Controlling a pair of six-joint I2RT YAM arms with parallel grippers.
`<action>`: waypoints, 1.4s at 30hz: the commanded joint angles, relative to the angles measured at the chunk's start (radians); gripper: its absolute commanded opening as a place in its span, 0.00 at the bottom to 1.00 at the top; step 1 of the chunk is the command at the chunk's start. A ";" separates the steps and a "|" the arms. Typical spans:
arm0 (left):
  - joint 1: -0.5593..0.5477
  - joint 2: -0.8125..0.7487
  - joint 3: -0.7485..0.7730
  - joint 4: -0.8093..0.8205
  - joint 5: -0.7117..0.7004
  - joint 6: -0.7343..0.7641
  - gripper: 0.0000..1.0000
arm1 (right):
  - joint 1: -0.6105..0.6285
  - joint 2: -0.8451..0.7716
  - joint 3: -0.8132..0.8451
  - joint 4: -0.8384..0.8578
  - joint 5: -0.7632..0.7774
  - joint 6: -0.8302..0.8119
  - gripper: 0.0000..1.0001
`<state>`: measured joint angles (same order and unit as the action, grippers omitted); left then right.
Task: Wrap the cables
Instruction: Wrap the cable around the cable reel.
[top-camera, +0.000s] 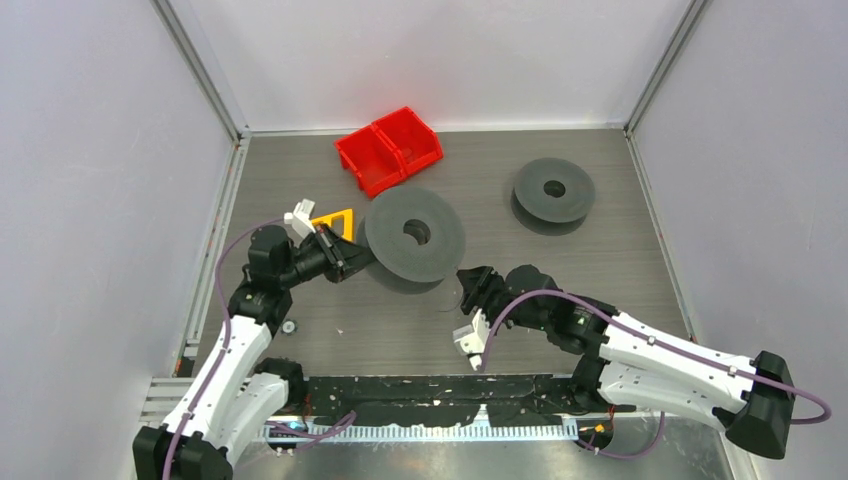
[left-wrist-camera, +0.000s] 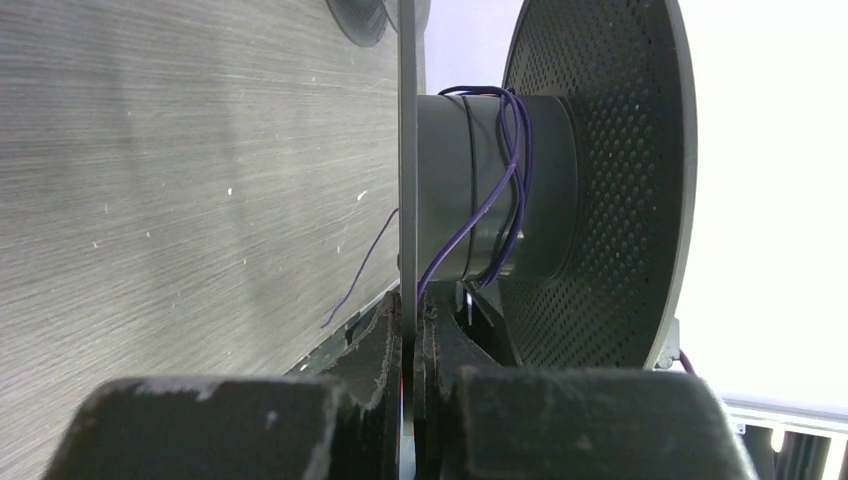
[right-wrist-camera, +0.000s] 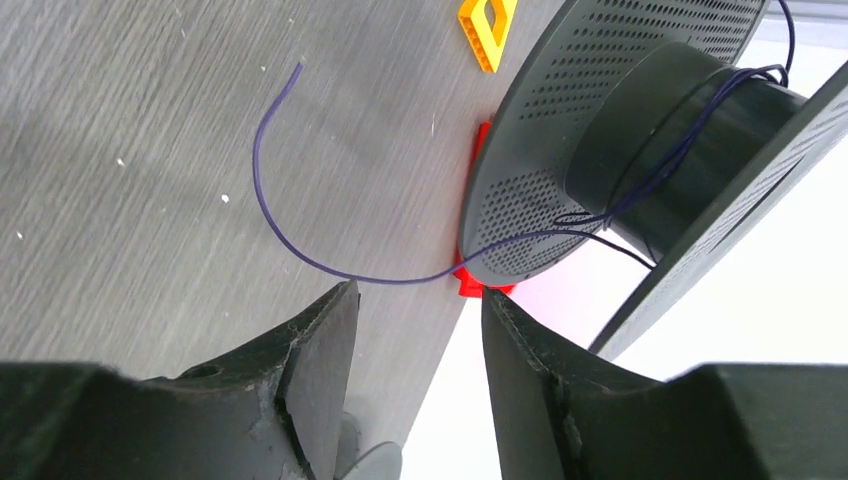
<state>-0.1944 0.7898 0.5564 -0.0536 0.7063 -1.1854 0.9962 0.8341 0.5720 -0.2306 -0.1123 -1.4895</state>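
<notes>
1. White panels wall in a grey wood-grain bench (top-camera: 600, 270). A pair of red plastic bins (top-camera: 390, 150) sits at the far edge, and a second dark grey disc spool (top-camera: 575, 195) lies far right, well apart from the work.
2. Mid-bench is the large dark grey perforated plastic spool (top-camera: 440, 245), apparently tipped rather than lying flat.
3. The left claw (left-wrist-camera: 408, 300) comes in from the left and is clamped on the thin edge of one flange of the spool, so it serves as the holder.
4. The thin, thread-like purple cable (left-wrist-camera: 522, 150) makes only a few loose turns round the spool's hub. The turns cross one another rather than lying side by side.
5. The cable's free tail runs out between the flanges and curves across the bare bench on the spool's near right side, ending loose.
6. The right claw (right-wrist-camera: 420, 300) hovers near that tail with its fingers apart and nothing between them. The cable lies beyond the fingertips, untouched.
7. The step in hand, as I judge it, is early winding, with the empty right claw lined up to take the tail.
8. The next move calls for lowering onto the tail and closing squarely on so fine a strand. The right claw should then carry it round the hub under light tension while the left claw steadies the spool, since slack could let the existing turns slip off.
</notes>
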 joint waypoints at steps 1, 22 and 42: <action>0.006 -0.001 0.081 0.011 0.076 0.038 0.00 | 0.024 0.008 0.069 -0.093 0.090 -0.113 0.55; 0.025 0.101 0.166 -0.127 0.252 0.181 0.00 | 0.149 0.010 0.006 -0.095 0.337 -0.394 0.56; 0.032 0.099 0.194 -0.180 0.301 0.233 0.00 | 0.206 -0.004 -0.006 -0.234 0.339 -0.660 0.57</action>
<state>-0.1680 0.9180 0.7036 -0.2661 0.9436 -0.9596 1.1889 0.8116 0.5503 -0.4427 0.2264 -2.0644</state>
